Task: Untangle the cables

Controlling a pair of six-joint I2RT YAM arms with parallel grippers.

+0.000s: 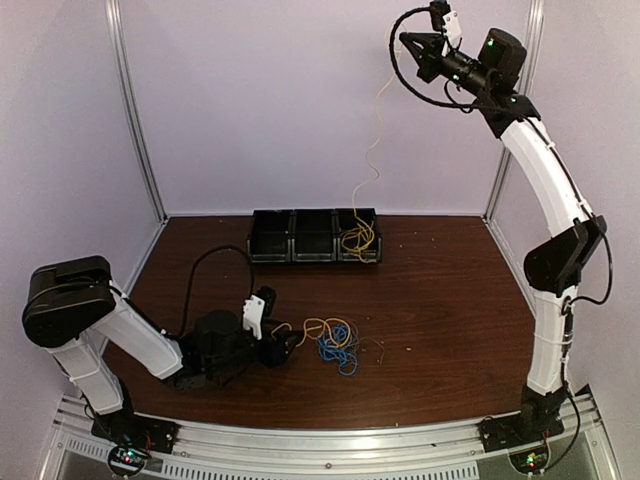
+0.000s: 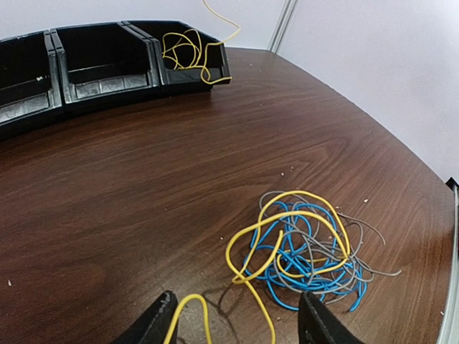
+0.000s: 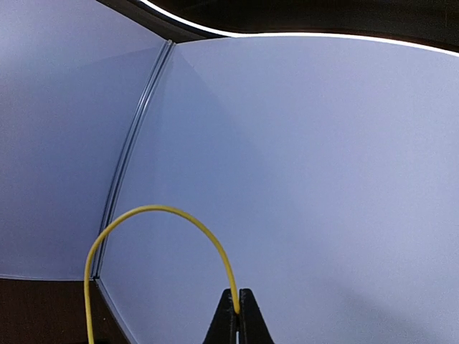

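A tangle of yellow, blue and grey cables [image 1: 335,343] lies on the table in front of my left gripper; it also shows in the left wrist view [image 2: 308,247]. My left gripper [image 2: 237,322] is open low over the table, a yellow loop [image 2: 190,315] between its fingers, the tangle just beyond. My right gripper [image 3: 237,315] is raised high at the back right [image 1: 412,45] and shut on a yellow cable [image 3: 154,215]. That cable hangs down [image 1: 375,150] into the rightmost black bin, where it coils [image 1: 358,238].
A row of three black bins [image 1: 300,240] stands at the back of the table; the left two look empty. Small crumbs are scattered on the dark wood. White walls and metal frame posts [image 1: 135,110] enclose the table.
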